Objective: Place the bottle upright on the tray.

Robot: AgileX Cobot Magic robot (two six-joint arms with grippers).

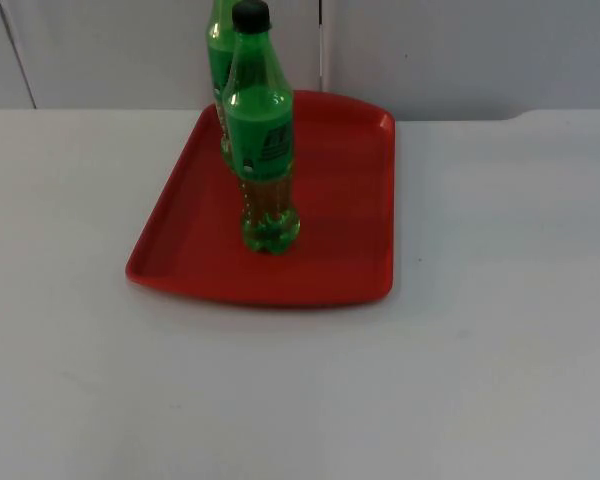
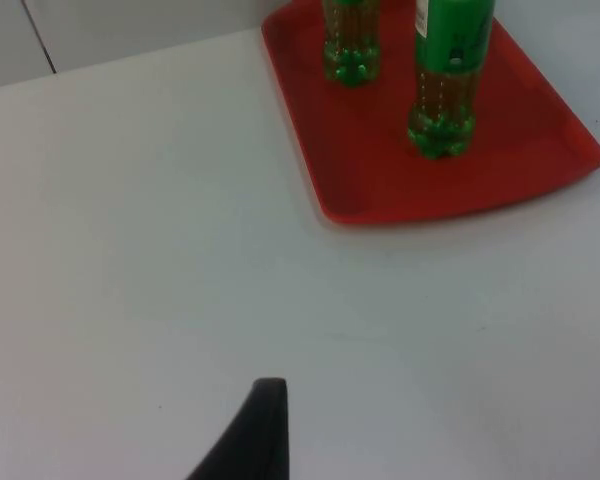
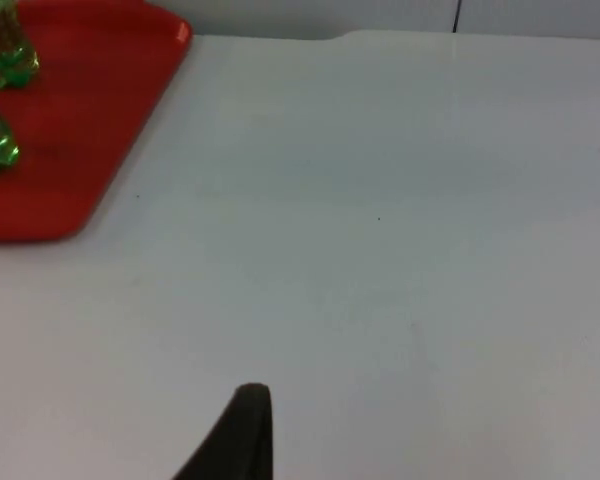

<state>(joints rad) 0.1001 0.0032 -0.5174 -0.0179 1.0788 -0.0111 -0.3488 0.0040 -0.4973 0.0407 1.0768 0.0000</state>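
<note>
The big white table (image 1: pixel 500 330) is lying flat and smooth, and it is ending at a grey wall (image 1: pixel 460 50) at the back.

A red tray (image 1: pixel 350 200) is sitting on the table, toward the back and a little to the left of the middle. It is looking like shiny plastic, with rounded corners and a low raised rim all the way around.

Two green bottles are standing upright on the tray, one behind the other. The front bottle (image 1: pixel 261 140) is see-through green plastic with a black round cap, a green label wrapped around its middle, and a bumpy bottom. The back bottle (image 1: pixel 218 50) is standing just behind it, close to the tray's far rim, and is mostly hiding behind the front one. In the left wrist view, both bumpy bottoms are resting flat on the red tray, with a gap between them.

The left gripper (image 2: pixel 250 440) is hanging over bare table, well apart from the tray. One black, smooth fingertip is showing, so I cannot tell if it is open or closed.

The right gripper (image 3: pixel 235 440) is hanging over bare table too, off to the side of the tray. Again, one black fingertip is showing, so I cannot tell.
</note>
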